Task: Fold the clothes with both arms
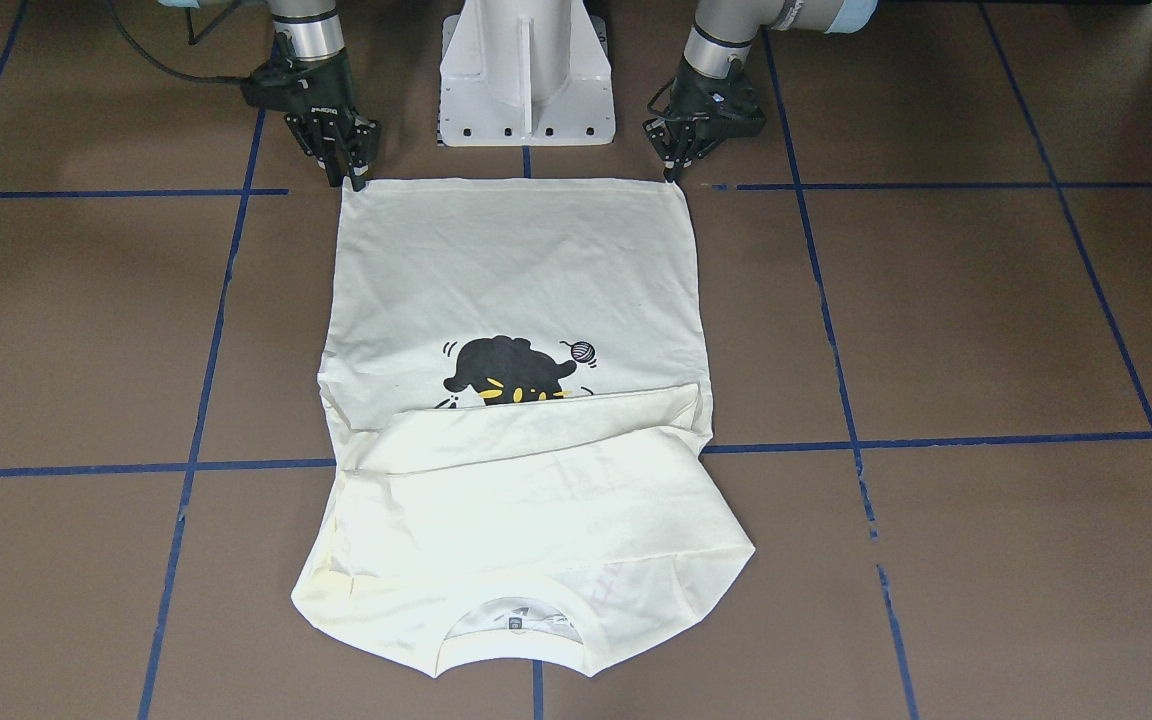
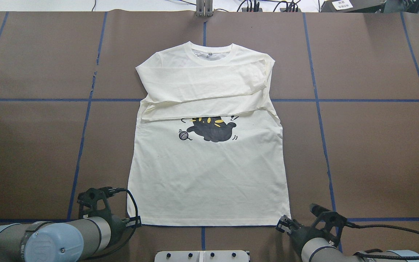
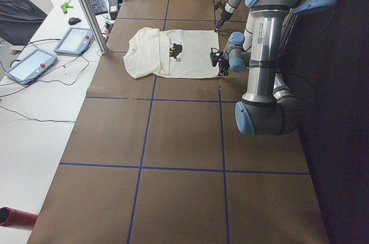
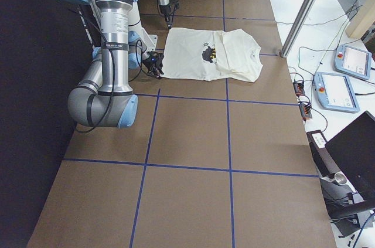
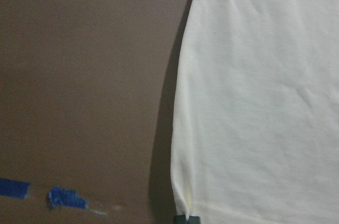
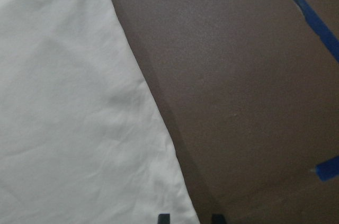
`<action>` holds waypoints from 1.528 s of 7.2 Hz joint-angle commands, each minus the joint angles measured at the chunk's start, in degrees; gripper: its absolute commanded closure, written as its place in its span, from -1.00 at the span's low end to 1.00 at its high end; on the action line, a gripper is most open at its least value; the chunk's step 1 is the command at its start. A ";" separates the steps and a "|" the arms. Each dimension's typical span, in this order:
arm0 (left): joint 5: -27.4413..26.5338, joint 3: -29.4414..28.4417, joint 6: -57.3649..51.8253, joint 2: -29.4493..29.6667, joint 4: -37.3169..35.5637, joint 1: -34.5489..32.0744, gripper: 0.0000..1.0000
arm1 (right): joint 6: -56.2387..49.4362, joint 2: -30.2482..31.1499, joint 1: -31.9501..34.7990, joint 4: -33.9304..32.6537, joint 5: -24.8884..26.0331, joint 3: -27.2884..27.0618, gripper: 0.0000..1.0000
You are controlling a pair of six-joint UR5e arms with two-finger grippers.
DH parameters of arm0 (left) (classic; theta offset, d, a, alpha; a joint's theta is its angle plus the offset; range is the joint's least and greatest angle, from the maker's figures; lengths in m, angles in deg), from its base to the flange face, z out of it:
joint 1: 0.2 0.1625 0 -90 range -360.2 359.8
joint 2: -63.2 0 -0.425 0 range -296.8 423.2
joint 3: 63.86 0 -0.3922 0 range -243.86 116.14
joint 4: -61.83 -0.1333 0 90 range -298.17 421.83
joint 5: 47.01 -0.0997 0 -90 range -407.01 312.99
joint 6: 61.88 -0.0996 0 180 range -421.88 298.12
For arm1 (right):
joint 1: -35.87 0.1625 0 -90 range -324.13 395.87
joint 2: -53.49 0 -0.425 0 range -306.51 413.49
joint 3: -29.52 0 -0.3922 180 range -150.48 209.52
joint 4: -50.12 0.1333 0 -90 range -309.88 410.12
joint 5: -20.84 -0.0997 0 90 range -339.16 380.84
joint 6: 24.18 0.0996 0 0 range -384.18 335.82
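- Your black left gripper, lower left overhead, pinches a hem corner of the cream-white cat-print shirt
- Black right gripper straddles the other corner, unclenched; collar lies straight ahead

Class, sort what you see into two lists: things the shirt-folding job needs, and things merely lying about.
Job: shirt, left gripper, right gripper.
Lying about: control tablets, keyboard, mouse, all on the white side bench.
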 commanded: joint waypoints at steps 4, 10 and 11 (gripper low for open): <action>2.79 9.08 -1.74 -0.17 -3.05 -0.79 1.00 | -0.70 1.07 0.70 -3.48 0.97 -8.91 1.00; 15.56 34.22 -9.16 2.61 -27.77 -11.04 1.00 | -9.52 -9.67 5.47 -32.50 -11.03 -32.64 1.00; 15.64 30.36 -15.67 6.47 -28.73 -15.86 1.00 | -14.97 -16.08 13.01 -33.48 -14.47 -27.14 1.00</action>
